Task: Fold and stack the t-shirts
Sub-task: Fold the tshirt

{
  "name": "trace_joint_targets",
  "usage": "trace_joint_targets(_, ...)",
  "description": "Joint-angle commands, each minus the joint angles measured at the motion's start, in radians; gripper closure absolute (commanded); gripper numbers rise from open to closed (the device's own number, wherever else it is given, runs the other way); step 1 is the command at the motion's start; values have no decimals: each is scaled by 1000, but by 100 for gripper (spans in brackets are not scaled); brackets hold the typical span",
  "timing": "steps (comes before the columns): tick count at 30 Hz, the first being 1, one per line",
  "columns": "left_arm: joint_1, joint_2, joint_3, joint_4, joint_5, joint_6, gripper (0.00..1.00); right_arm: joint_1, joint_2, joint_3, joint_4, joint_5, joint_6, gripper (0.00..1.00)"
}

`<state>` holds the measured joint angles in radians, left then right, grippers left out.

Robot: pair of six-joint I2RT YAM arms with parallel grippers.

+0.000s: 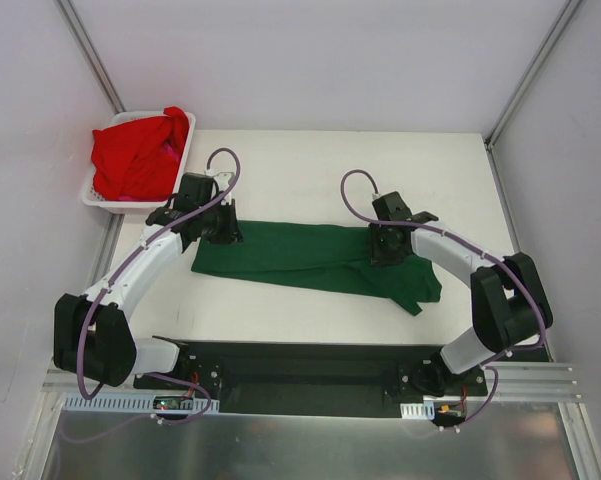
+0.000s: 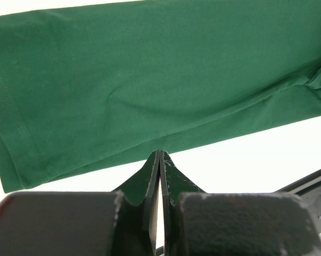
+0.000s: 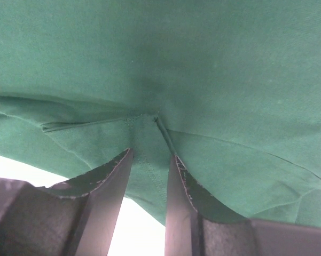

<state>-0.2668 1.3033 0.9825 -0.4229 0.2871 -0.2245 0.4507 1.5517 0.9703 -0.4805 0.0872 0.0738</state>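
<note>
Two robot arms are bending over a dark green t-shirt (image 1: 300,258), which is lying folded into a long band across the middle of the white table (image 1: 310,165). The left gripper (image 2: 159,156), fingers closed flat together, is hovering over the band near its left end; the right gripper (image 3: 149,153) is standing with jaws parted over a seam near the right end. A red t-shirt bundle (image 1: 135,155) is sitting heaped in the white slotted basket (image 1: 102,204) at the far left corner
</note>
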Motion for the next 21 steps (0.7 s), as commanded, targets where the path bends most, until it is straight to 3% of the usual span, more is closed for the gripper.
trace_joint_targets(1,5,-33,-5,18,9,16,100,-6,13,1,14,-35,-3,65)
trace_joint_targets(3,6,-35,-5,19,9,17,100,-6,10,-4,16,-41,0,75)
trace_joint_targets(4,6,-35,-5,19,7,17,100,-6,4,-8,19,-41,3,91)
trace_joint_targets(6,5,-36,-7,18,4,17,100,-6,-5,-12,17,-46,4,99)
trace_joint_targets(13,6,-38,-4,18,23,11,100,-6,-93,-25,-27,-63,11,99)
trace_joint_targets(21,5,-36,1,19,57,-4,100,-4,-297,-45,-136,-78,27,99)
